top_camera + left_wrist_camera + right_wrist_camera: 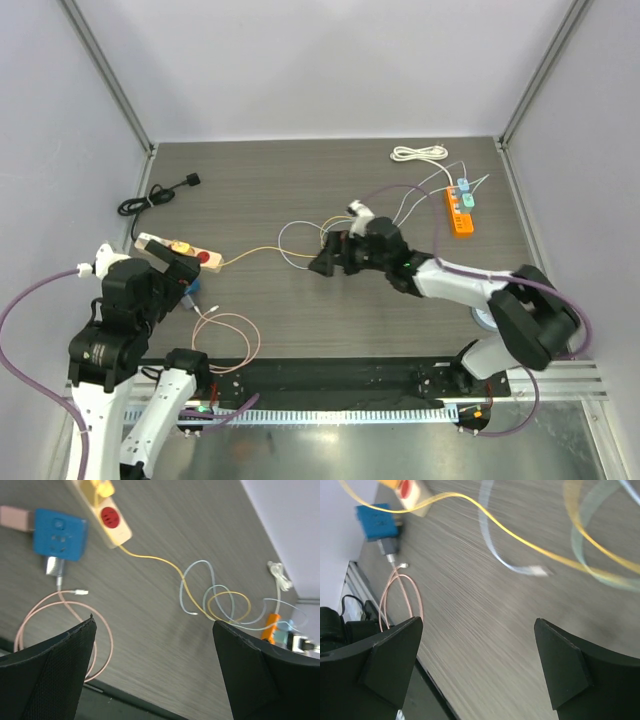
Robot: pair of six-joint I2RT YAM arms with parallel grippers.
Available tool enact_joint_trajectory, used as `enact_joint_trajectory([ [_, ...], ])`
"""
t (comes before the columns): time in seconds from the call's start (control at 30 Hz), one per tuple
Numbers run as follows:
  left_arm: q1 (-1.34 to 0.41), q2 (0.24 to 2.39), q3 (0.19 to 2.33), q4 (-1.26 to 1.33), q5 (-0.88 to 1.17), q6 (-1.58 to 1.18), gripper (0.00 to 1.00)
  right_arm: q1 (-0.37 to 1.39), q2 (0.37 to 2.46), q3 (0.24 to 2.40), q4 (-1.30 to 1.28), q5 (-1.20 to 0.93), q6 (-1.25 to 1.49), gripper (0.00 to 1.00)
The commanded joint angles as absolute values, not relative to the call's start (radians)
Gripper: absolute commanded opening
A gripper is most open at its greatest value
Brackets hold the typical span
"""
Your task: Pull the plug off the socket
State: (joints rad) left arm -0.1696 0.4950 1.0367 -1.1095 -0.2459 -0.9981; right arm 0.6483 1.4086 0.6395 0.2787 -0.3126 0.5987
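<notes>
Yellow plug (180, 246) is seated in the cream power strip (122, 534), just beside the strip's red socket (109, 517), at the left side of the table (280, 190). A yellow cable (150, 559) runs from the strip towards the centre. A blue adapter block (59, 534) lies near the strip, with a looped pink cable (30, 625) beside it. Left gripper (152, 627) hangs over this area, fingers spread, holding nothing. Right gripper (479, 625) is at mid-table above the loose cables, fingers likewise spread and empty. An orange strip (459, 212) lies far right.
</notes>
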Motion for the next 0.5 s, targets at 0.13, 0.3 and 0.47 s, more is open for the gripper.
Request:
enact_joint_trajectory([
  [0.13,-0.164,0.627,1.152,-1.278,-0.396,-0.962,1.0,0.898,1.761,1.023,0.445,-0.279,0.453,1.0],
  [0.3,-0.164,0.594,1.18,-1.192,-0.407,-0.778,1.0,1.002,2.005,1.288,0.505,-0.321,0.514,1.0],
  [0.47,-0.186,0.581,1.229,-1.209,-0.449,-0.736,1.0,1.069,2.213,1.498,0.517,-0.324,0.569,0.99],
])
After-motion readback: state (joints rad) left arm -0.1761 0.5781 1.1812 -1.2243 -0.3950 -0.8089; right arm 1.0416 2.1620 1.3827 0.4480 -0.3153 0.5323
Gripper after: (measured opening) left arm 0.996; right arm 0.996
